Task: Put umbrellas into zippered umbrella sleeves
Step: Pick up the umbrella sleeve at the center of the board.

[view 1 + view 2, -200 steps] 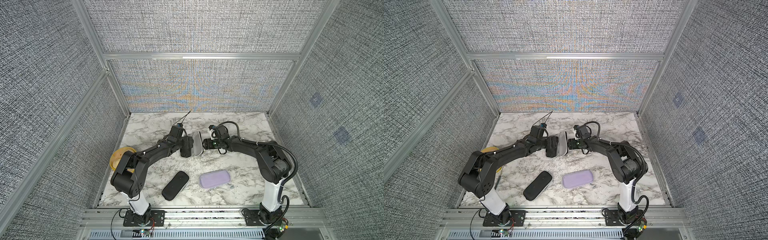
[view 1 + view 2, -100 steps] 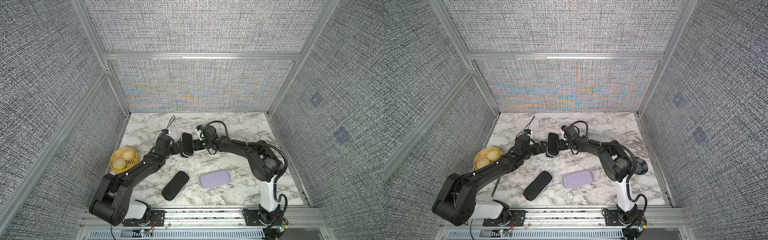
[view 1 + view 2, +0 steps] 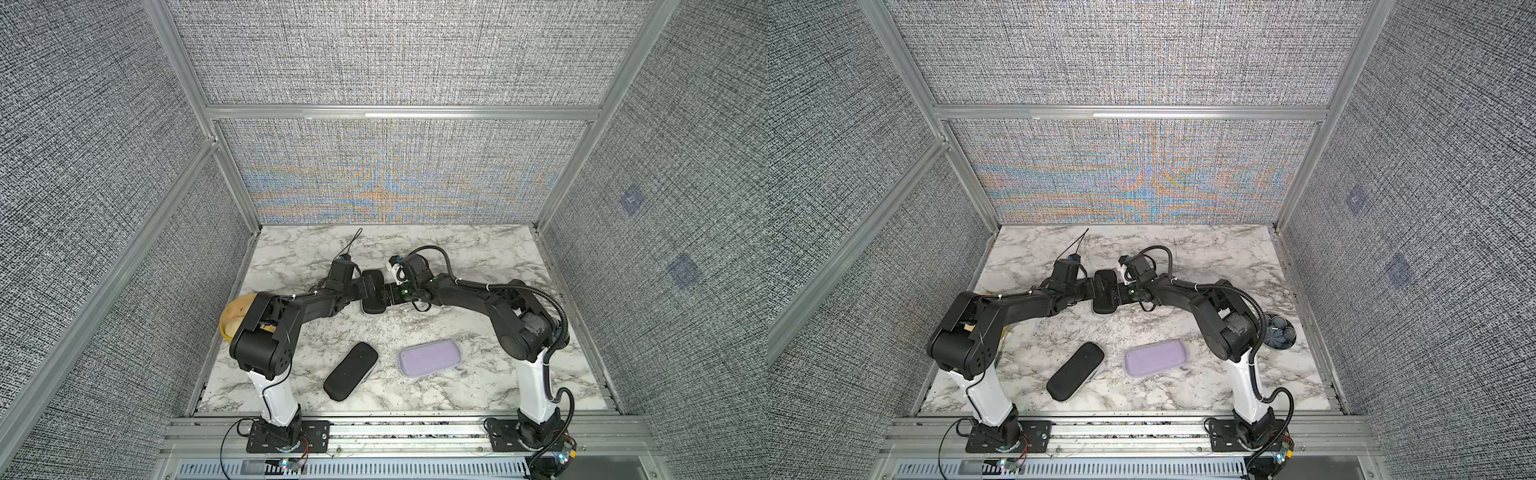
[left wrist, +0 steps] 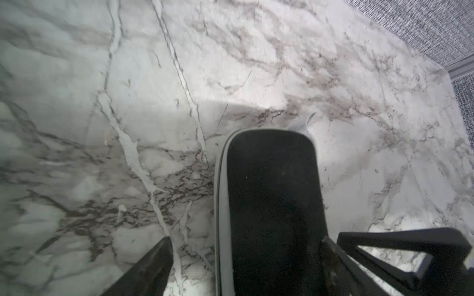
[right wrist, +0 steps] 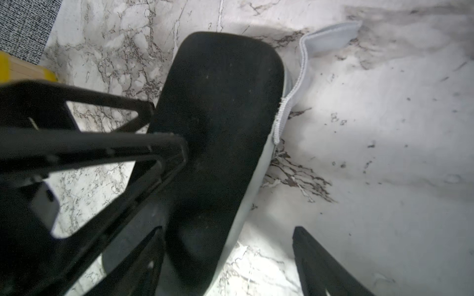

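Sleeve: black sleeve [image 3: 372, 293] mid worktop [image 3: 478, 257], lid down, zip tape [image 5: 289, 97] loose at one end.
L: left pincer [image 4: 245, 241] spread, straddling it.
R: right pincer [image 3: 390, 294] spread too.
Plan: I'd pin lid w/ one, hunt zip pull; can't see it.

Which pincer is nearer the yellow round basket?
Left, slightly. The left pincer meets the rear black oblong case from the side facing the yellow basket; the right pincer meets it from the opposite side.
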Motion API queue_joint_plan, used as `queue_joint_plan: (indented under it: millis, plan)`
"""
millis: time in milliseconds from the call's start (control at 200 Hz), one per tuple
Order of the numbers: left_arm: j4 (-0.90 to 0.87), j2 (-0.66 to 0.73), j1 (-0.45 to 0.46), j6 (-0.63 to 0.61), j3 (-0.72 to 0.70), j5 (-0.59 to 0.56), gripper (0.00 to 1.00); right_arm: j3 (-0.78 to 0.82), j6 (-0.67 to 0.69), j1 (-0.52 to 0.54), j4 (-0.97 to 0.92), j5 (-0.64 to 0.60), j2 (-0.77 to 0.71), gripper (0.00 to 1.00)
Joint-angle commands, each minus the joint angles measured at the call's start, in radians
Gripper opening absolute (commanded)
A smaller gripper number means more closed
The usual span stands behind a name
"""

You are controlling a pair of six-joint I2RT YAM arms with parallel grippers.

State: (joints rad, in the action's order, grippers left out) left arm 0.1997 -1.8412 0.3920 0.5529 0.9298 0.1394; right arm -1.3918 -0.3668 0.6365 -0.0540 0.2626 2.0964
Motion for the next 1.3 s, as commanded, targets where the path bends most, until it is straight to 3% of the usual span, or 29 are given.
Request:
queue_joint_plan:
  millis: [0,50,380,470,591,921,1066,1101,1206,1291]
  plan:
    - [0.040,-0.031,-0.014,0.019,-0.008,0.006,0.70,0.001,-0.053,-0.014,0.018,0.062,0.015,0.81]
    - [0.059,-0.040,-0.020,0.034,-0.027,0.011,0.61,0.012,-0.069,-0.012,0.040,0.080,0.015,0.81]
    - [0.286,-0.025,-0.045,0.129,-0.213,0.099,0.57,0.015,-0.234,-0.006,0.201,0.216,0.094,0.78]
    - [0.416,-0.055,-0.053,0.171,-0.267,0.166,0.41,0.031,-0.276,0.000,0.269,0.235,0.114,0.75]
    - [0.448,-0.108,-0.053,0.184,-0.268,0.189,0.40,0.044,-0.320,0.010,0.346,0.264,0.135,0.72]
    - [0.593,-0.143,-0.048,0.234,-0.321,0.231,0.36,0.011,-0.379,0.038,0.471,0.303,0.171,0.39]
    - [0.655,-0.189,-0.049,0.257,-0.321,0.273,0.36,0.016,-0.366,0.043,0.471,0.292,0.154,0.26]
    - [0.656,-0.183,-0.048,0.256,-0.323,0.274,0.37,0.024,-0.356,0.042,0.467,0.281,0.146,0.19]
    - [0.656,-0.153,-0.050,0.251,-0.331,0.275,0.46,0.064,-0.332,0.039,0.512,0.272,0.120,0.13]
    - [0.657,-0.154,-0.054,0.247,-0.339,0.281,0.61,0.062,-0.338,0.034,0.547,0.322,0.132,0.13]
